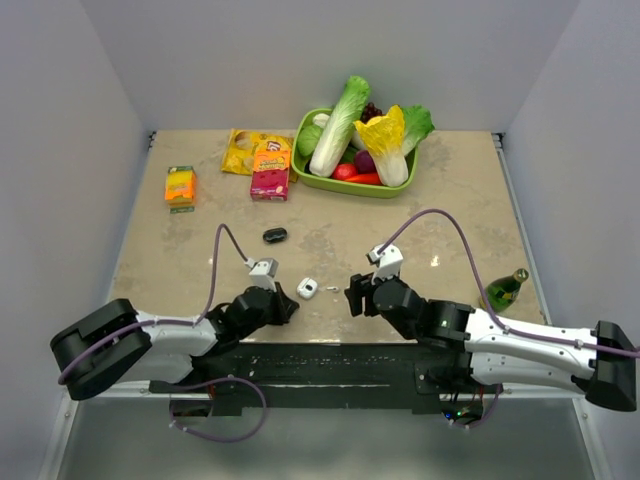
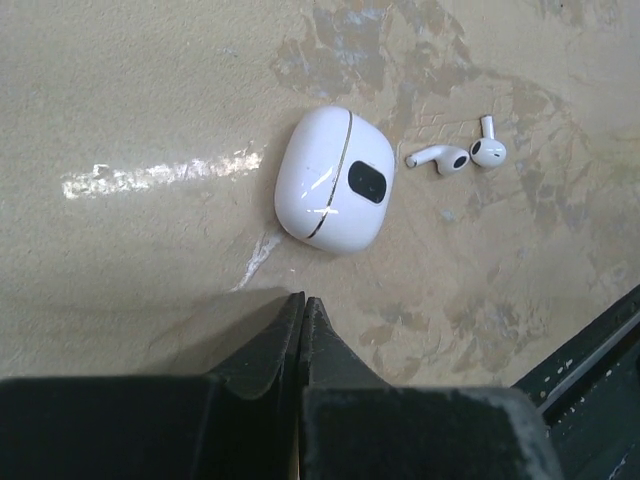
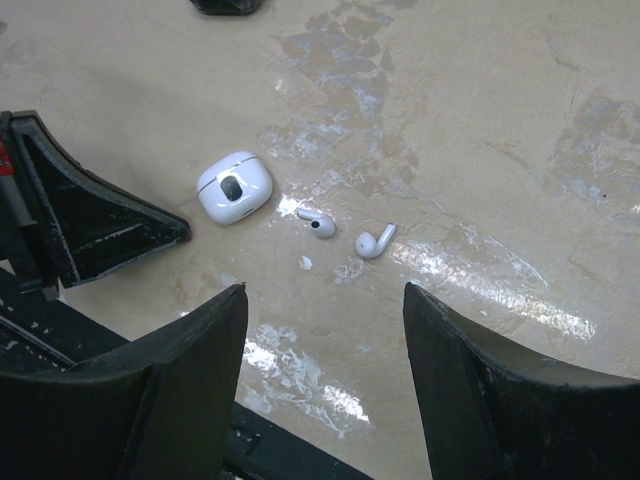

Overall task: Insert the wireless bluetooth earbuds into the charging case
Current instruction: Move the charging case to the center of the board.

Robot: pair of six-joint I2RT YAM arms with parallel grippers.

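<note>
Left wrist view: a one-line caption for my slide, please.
Shut left gripper near the closed charging case, two earbuds lying loose beside it.

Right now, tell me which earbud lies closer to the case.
The earbud whose stem points toward the case, with only a bare gap between them. The other earbud lies beyond it, on the side away from the case.
</note>
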